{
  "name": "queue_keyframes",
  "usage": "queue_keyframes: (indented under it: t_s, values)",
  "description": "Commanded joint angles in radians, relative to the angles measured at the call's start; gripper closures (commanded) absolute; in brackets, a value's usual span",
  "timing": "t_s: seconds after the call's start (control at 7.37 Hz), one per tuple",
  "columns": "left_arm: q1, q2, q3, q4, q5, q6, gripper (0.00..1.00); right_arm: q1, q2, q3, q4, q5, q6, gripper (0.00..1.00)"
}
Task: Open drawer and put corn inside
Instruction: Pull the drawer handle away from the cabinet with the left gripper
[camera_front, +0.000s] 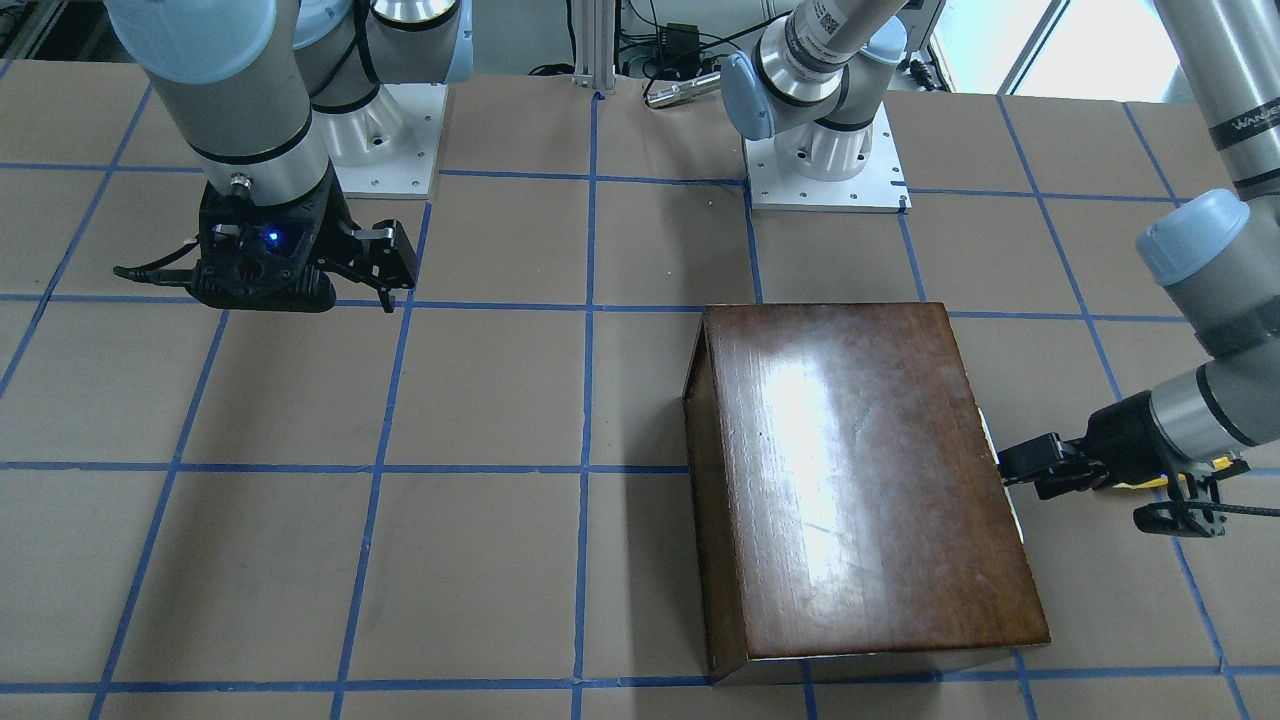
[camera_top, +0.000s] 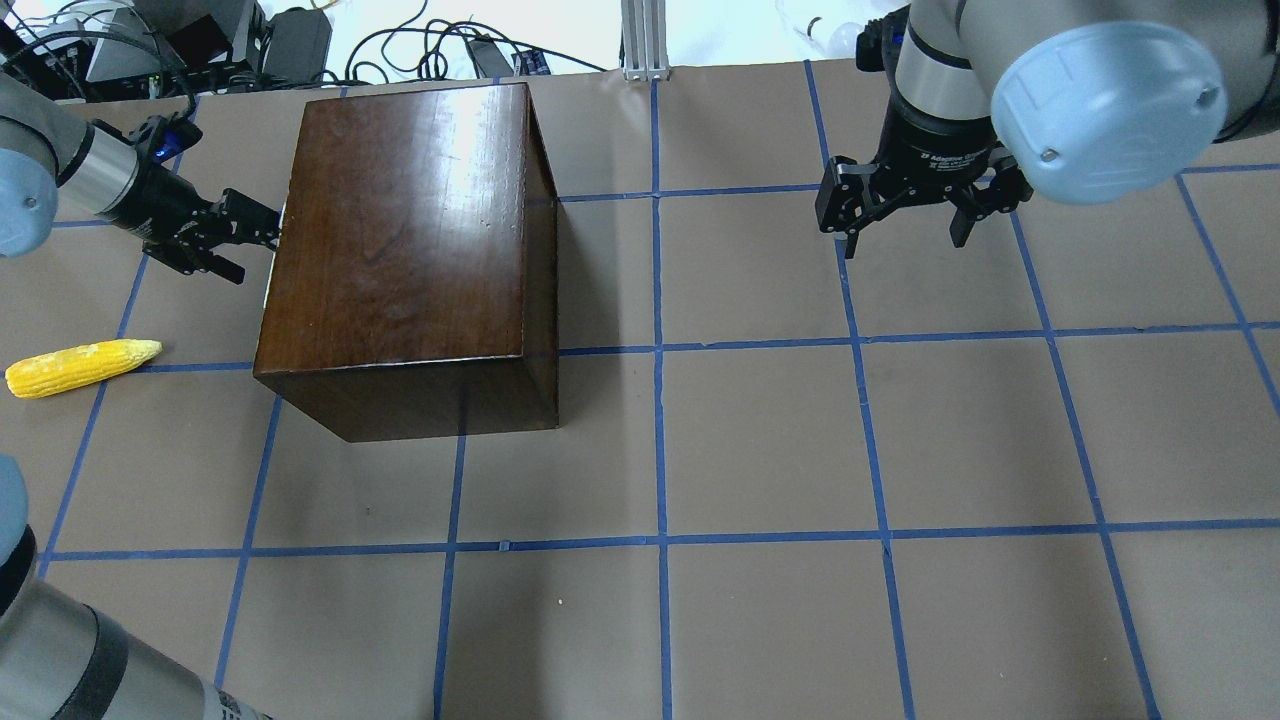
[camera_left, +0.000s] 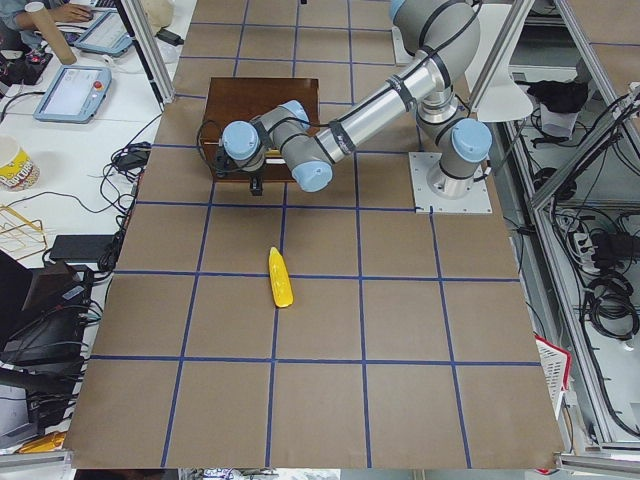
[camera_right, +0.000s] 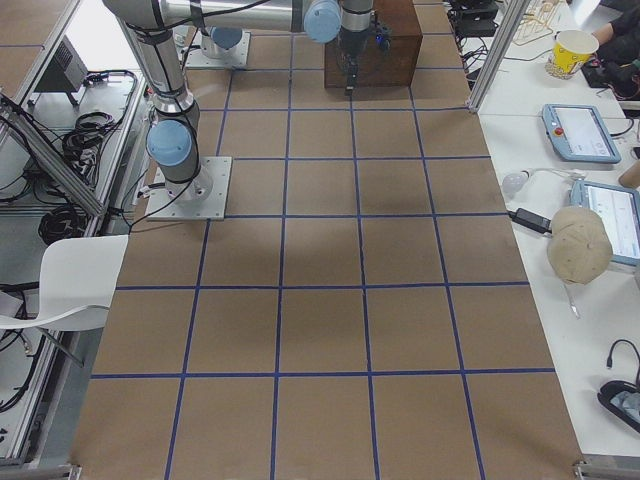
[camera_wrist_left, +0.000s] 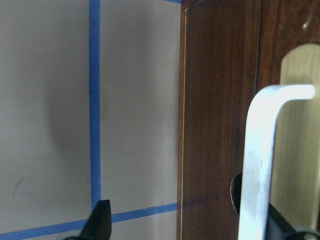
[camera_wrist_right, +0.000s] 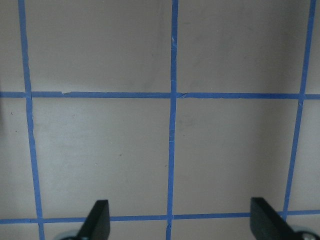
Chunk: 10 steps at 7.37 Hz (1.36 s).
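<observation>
A brown paper-covered tabletop (camera_top: 760, 440), ruled into squares with blue tape, carries a glossy dark-brown wooden box (camera_top: 400, 230) at its far left in the overhead view. The drawer (camera_wrist_left: 295, 30) sits in the box's left face, and its dark front panel appears flush with the frame. A silver bar handle (camera_wrist_left: 257, 160) stands on a brass-coloured plate on that panel.

The left gripper (camera_top: 258, 245) points steeply down at this face. Its fingers (camera_wrist_left: 100, 220) are spread wide, with the handle between them and close to one finger. Whether that finger touches the handle cannot be told.

The corn (camera_top: 85, 367) lies on its side on the tabletop, left of the box and nearer. It is well apart from the left gripper, and its pointed end is turned toward the box.

The right gripper (camera_top: 903, 240) hangs over bare paper at the far right, pointing down. Its fingers (camera_wrist_right: 97, 220) are wide apart and hold nothing.

White lettering on a dark band of the left arm (camera_front: 1240, 125) begins "WAN"; the rest is unclear. The right gripper's body also carries a line of small white print, too fine to read with confidence. A square coded label (camera_front: 830, 15) sits on the left arm near its base.
</observation>
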Motion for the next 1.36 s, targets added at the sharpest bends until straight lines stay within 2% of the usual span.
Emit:
queue_keyframes:
  t_s: [0.0,0.14,1.22]
  values:
    - [0.007,0.007,0.007,0.001,0.045,0.004,0.0,0.0,0.0,0.0,-0.001,0.0,0.0,0.0]
    - [0.013,0.016,0.003,0.002,0.083,0.004,0.0,0.0,0.0,0.0,0.001,0.0,0.0,0.0]
    - [0.021,0.003,0.007,0.03,0.112,0.002,0.0,0.0,0.0,0.0,-0.001,0.0,0.0,0.0]
